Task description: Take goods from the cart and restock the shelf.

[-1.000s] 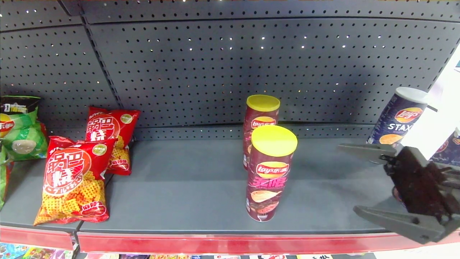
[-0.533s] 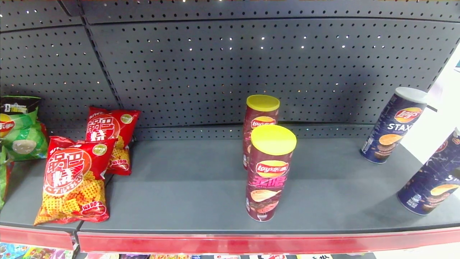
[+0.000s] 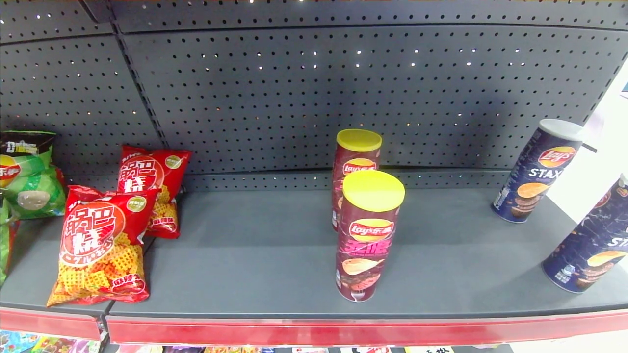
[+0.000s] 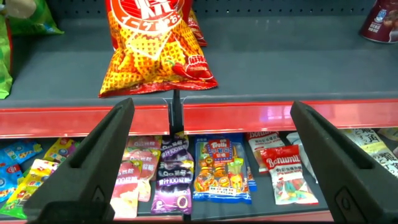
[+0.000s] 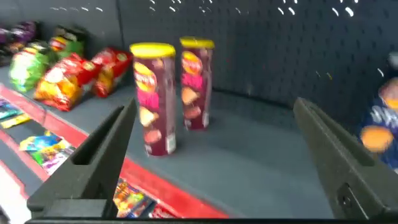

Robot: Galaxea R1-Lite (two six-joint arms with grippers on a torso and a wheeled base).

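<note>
Two maroon chip cans with yellow lids stand mid-shelf, one (image 3: 369, 240) in front of the other (image 3: 355, 157). Two navy chip cans stand at the right end, one at the back (image 3: 537, 171) and one near the front edge (image 3: 588, 245). My right gripper (image 5: 212, 109) is open and holds nothing. It hangs in front of the shelf, facing the maroon cans (image 5: 152, 99) and a navy can (image 5: 382, 127). My left gripper (image 4: 212, 107) is open and holds nothing, level with the red shelf lip (image 4: 249, 115) below a red snack bag (image 4: 152, 46).
Two red snack bags (image 3: 98, 245) lie at the left of the grey shelf (image 3: 265, 255), with green bags (image 3: 27, 176) beyond them. Bare shelf floor lies between the bags and the maroon cans. A lower shelf holds several candy packs (image 4: 221, 168).
One second ago my open right gripper was at the head view's right, around the front navy can. It has drawn back out of that view, leaving the can standing on the shelf.
</note>
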